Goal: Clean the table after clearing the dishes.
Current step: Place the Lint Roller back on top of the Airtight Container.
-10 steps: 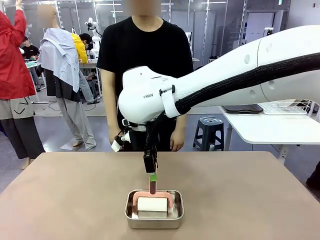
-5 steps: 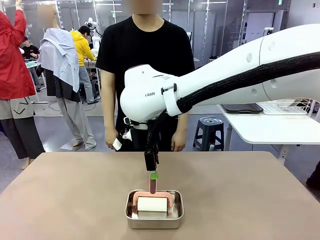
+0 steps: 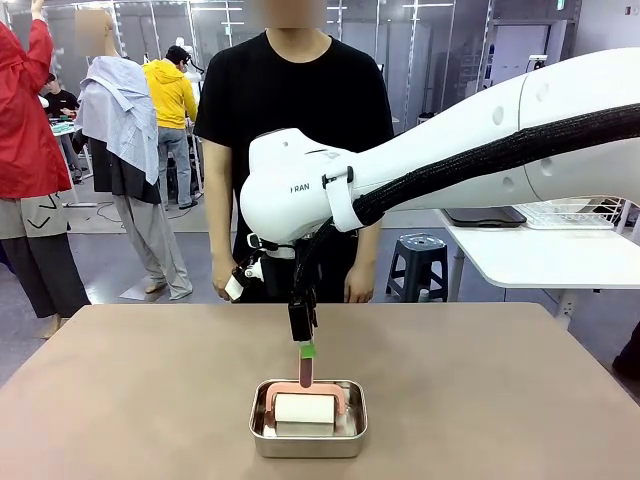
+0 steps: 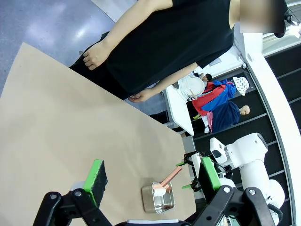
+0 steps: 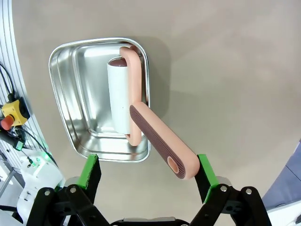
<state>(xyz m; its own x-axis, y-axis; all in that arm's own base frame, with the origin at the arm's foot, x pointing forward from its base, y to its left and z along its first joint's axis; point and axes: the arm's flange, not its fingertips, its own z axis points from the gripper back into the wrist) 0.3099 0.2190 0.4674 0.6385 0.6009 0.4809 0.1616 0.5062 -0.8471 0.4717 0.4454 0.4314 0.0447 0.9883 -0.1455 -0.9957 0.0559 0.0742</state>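
**Front view: right arm poised over the roller in the pan**

Front view has the right arm sweeping in from 3 o'clock, its white wrist bent so the right gripper [image 3: 306, 350] points straight down above the steel pan [image 3: 307, 419]. In the right wrist view the right gripper [image 5: 146, 175] stands spread, both green pads apart. The end of the roller's handle [image 5: 159, 141] lies between them, close to the pad at 4 o'clock; I cannot tell whether it touches. The pad at 8 o'clock hangs over the pan's rim [image 5: 101, 157].

One roller [image 3: 304, 407], white drum on a pink handle, lies in the pan, its handle sloping up and out over the rim. One pan sits on the table [image 3: 120, 400], toward 6 o'clock of the front view, near the robot's edge.

Left wrist view looks across the table from high up: the left gripper [image 4: 149, 175] is spread wide and holds nothing, with the pan [image 4: 158, 198] and roller small between its fingers.

One person [image 3: 290, 130] in a black shirt stands at 12 o'clock behind the table, arms hanging at the sides.
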